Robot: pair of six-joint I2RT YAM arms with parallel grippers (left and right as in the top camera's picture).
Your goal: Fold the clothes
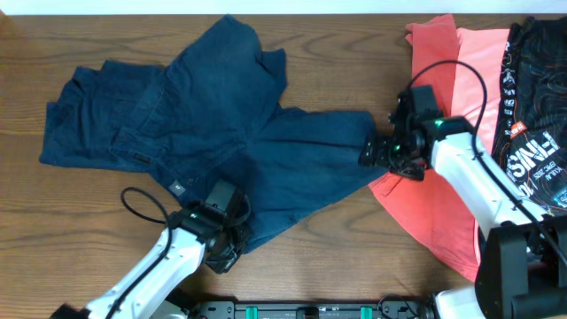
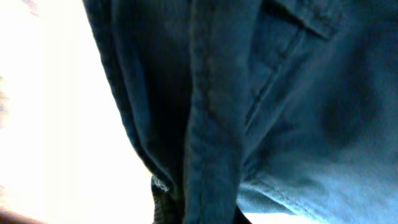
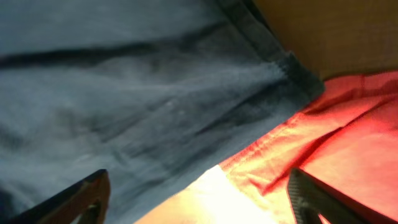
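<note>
Right gripper [image 1: 374, 152] has its jaws wide apart and holds nothing. In the right wrist view its two fingertips [image 3: 87, 196] stand at the two lower corners, and cloth and a patch of bare table lie between them. This gripper is at the right end of the navy trousers [image 1: 204, 115], where the hemmed corner [image 3: 297, 73] of one leg lies over the edge of the coral-pink shirt [image 1: 443, 142].

Left gripper [image 1: 221, 244] is at the lower edge of the same trousers, near the front side of the table [image 1: 80, 213]. Its camera is filled with dark blue cloth very close to the lens, and its jaws are closed on the cloth.

The trousers lie on the middle and left part of the table. They are not flat: the cloth is wrinkled, the upper part is bunched at the left, and one leg goes out to the right. A small white label [image 1: 177, 188] shows near the lower edge. In the left wrist view a thick stitched seam [image 2: 208, 112] runs downward, and a pocket flap [image 2: 305, 18] is at the top right.

The coral-pink shirt lies at the right side of the table, touching the black printed shirt [image 1: 532, 133] with white letters at the right edge
</note>
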